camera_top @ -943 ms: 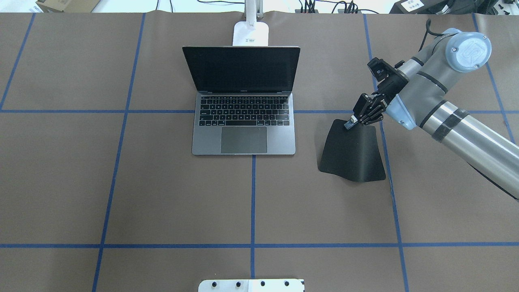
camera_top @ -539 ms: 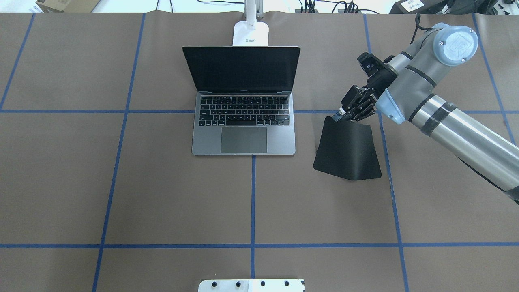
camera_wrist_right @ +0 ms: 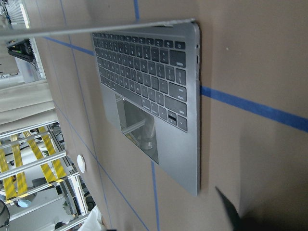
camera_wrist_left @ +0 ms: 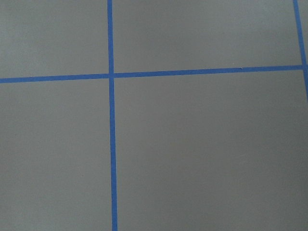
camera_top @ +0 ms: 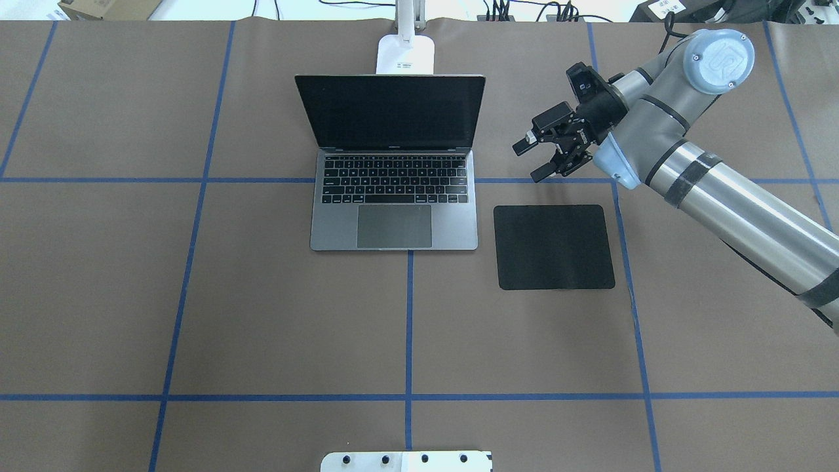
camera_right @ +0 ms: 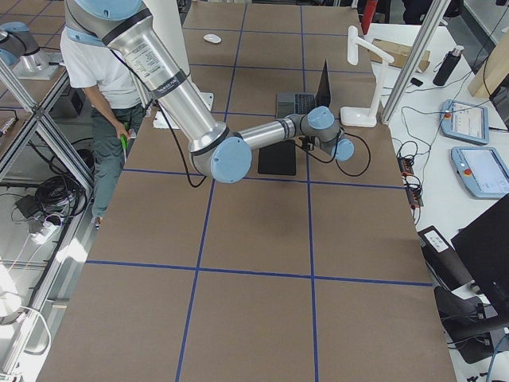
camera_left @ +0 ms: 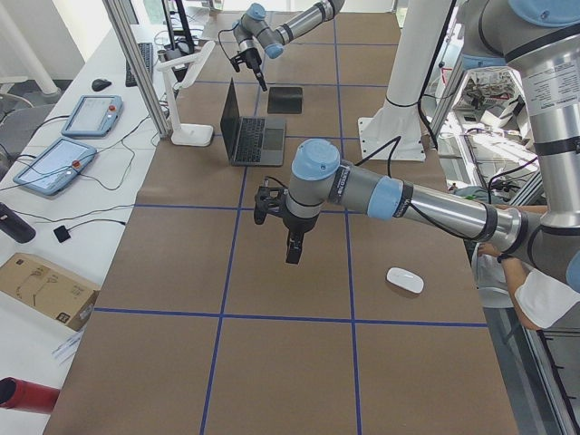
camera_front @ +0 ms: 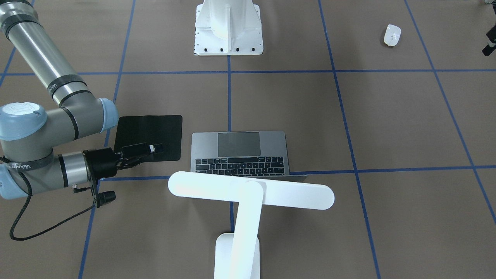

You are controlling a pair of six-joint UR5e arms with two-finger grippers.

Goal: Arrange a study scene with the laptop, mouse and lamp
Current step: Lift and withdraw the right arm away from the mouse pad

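The brown paper-covered table with blue tape grid [camera_top: 262,314] is inspected from the robot's side outward.

Nearest, level with the white bolted robot pedestal [camera_top: 406,461], the small white oval mouse [camera_front: 392,35] lies on the robot's left, well apart from every other item. The left gripper [camera_left: 292,249] hangs above bare table near it; its fingers are parted.

Further out, the black square mat [camera_top: 554,246] lies flat, just beside the right edge of the slim grey metal laptop [camera_top: 393,216], not touching it. The laptop stands open, screen dark, keyboard facing the robot.

Past the mat's far edge, the right gripper [camera_top: 527,162] hovers with its fingers spread wide and nothing between them.

Farthest, the white T-shaped desk lamp [camera_front: 252,193] stands directly behind the laptop, its bar head above the screen's top edge.

Assessment: laptop, lamp and mat appear placed; the mouse remains. Recommended: lift the right arm straight up so a fingertip does not snag the mat; take the mouse across its narrow sides, low, and set it centred on the mat, clear of the laptop.
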